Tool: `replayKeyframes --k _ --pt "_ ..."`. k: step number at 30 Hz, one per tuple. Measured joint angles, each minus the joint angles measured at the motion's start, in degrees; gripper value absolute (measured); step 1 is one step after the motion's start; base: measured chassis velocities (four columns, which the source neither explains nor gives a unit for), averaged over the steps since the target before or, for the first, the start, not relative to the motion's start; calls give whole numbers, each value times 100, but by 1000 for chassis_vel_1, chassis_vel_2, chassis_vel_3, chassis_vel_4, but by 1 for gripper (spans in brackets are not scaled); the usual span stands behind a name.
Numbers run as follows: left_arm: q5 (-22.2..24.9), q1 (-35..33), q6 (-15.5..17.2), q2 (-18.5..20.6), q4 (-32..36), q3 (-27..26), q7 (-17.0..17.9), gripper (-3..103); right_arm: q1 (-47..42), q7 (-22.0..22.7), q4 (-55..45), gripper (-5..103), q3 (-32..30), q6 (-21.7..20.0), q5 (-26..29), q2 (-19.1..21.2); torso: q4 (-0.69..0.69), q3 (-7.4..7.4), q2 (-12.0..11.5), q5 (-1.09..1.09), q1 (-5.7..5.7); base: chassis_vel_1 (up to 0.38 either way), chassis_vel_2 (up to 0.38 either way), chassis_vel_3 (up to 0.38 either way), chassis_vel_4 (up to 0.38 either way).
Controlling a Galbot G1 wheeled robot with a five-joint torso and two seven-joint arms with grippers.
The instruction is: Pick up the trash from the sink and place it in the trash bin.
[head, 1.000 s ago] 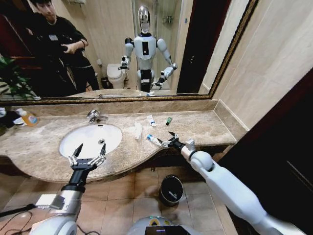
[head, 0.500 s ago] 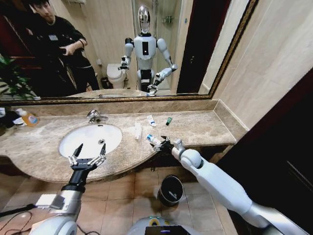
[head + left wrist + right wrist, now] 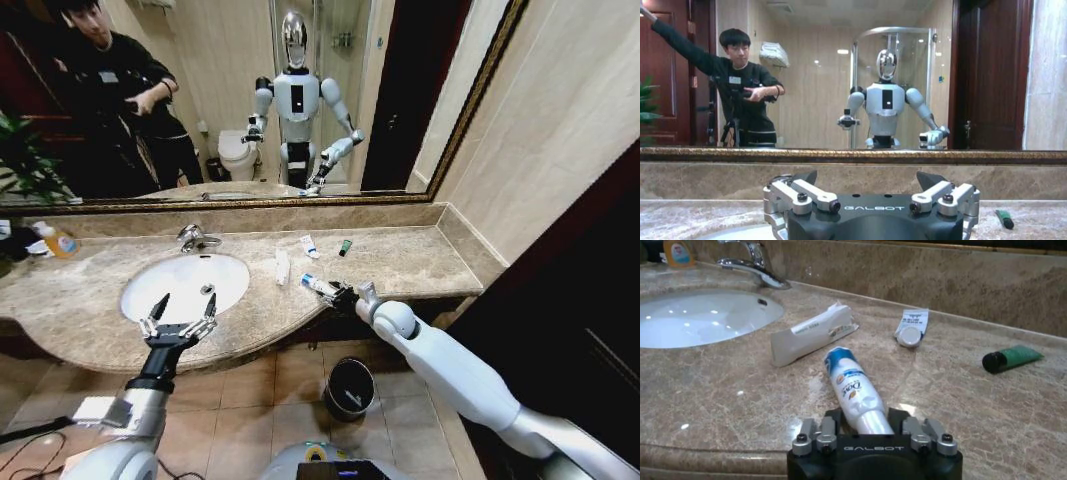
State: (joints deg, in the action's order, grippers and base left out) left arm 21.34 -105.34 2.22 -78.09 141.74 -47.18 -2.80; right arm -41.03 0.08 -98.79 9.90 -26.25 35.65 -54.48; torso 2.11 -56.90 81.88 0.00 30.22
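On the marble top beside the bare sink (image 3: 150, 290), right hand (image 3: 338, 294) closing around a white tube (image 3: 852, 390).

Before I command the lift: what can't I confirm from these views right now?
- Right claw: fingertips are covered by the white tube and the claw body in the right wrist view; too small in the head view to judge closure.
- Trash bin: contents too dark and small in the head view.
- Sink: near rim partly blocked by the left claw in the head view; cut off by the edge in the right wrist view.
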Motion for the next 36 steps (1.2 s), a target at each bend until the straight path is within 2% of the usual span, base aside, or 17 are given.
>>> replayKeyframes --k 1,2,5,8,15,24,31,36 --pt "0 0 0 0 0 0 0 100 0 5 2 45 6 9 -3 0 0 0 0 0 0 0 0 0 0" --pt "0 0 0 0 0 0 0 100 0 5 2 45 6 9 -3 0 0 0 0 0 0 0 0 0 0" --pt "0 0 0 0 0 0 0 100 -2 30 -11 32 5 41 -10 1 0 0 0 0 0 0 0 0 0" --pt "0 0 0 0 0 0 0 100 -18 94 -48 28 -22 99 -12 3 0 0 0 0 0 0 0 0 0" --pt "0 0 0 0 0 0 0 100 -155 143 -285 28 -227 256 -11 81 0 0 0 -1 0 0 0 0 0" --pt "0 0 0 0 0 0 0 100 -717 70 -851 28 -812 563 -10 449 0 0 0 0 0 0 0 0 0" --pt "0 0 0 0 0 0 0 100 -1801 -201 -1560 28 -1725 816 -62 947 0 0 0 0 0 0 0 0 0" --pt "0 0 0 0 0 0 0 100 -2370 -243 -1817 28 -2008 1153 -301 1150 -2 0 1 0 0 0 0 0 0"
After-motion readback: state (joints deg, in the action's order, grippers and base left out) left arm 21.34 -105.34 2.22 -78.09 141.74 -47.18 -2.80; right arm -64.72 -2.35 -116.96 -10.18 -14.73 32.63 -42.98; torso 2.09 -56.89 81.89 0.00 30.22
